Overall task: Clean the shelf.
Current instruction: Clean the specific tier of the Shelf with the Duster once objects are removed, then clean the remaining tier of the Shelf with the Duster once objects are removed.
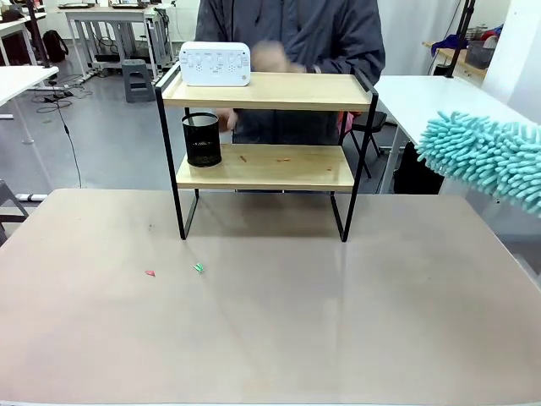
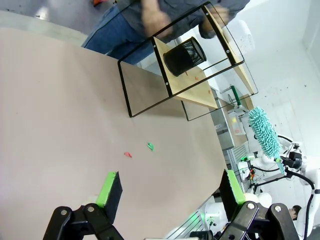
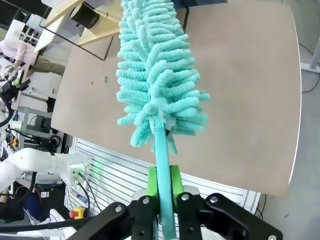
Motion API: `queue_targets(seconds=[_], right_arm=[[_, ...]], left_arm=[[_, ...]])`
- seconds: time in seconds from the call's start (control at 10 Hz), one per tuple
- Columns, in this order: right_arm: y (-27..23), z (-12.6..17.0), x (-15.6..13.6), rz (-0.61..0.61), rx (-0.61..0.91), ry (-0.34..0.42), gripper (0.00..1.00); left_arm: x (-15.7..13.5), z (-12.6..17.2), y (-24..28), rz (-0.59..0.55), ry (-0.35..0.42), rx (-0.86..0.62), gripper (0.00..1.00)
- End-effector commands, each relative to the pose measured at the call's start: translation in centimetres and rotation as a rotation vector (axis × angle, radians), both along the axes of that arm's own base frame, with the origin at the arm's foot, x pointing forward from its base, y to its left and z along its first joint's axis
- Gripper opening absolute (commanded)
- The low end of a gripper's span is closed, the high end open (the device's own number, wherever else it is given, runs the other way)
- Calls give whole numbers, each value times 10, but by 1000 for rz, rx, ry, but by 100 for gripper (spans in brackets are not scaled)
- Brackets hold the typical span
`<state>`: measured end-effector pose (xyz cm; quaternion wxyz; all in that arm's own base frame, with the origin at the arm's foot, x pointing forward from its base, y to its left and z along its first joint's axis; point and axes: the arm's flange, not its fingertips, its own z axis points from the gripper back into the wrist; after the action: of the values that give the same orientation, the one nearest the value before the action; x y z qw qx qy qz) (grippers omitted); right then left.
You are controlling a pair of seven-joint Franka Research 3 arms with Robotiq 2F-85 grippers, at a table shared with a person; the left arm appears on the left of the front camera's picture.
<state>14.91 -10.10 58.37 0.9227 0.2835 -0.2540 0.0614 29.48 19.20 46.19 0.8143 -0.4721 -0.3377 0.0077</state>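
Note:
The shelf (image 1: 262, 91) stands at the table's far middle, two wooden boards in a black frame. A white box (image 1: 215, 64) lies on its top board and a black mesh cup (image 1: 201, 139) stands at the left of its lower board (image 1: 279, 167), which carries a few small scraps. A teal fluffy duster (image 1: 486, 156) hangs in the air to the right of the shelf, apart from it. My right gripper (image 3: 164, 175) is shut on the duster's handle (image 3: 161, 145). My left gripper (image 2: 171, 187) hovers open over the table, far from the shelf (image 2: 200, 87), with nothing in it.
A person stands behind the shelf with a blurred hand (image 1: 275, 57) over the top board. A red scrap (image 1: 150, 273) and a green scrap (image 1: 199, 268) lie on the beige table (image 1: 338, 321) in front of the shelf. Another white table (image 1: 431, 93) stands at the back right.

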Motion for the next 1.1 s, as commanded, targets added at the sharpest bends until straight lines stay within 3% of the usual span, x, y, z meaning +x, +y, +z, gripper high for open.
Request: queue_targets(seconds=[0.0,1.0], right_arm=[[-1,2,-1,2,25,-18,13],[0,0,0,1,2,0,13]], left_arm=[[1,-1,-1,-5,-31,-8,100],[1,-1,-1,-5,-31,-8,100]])
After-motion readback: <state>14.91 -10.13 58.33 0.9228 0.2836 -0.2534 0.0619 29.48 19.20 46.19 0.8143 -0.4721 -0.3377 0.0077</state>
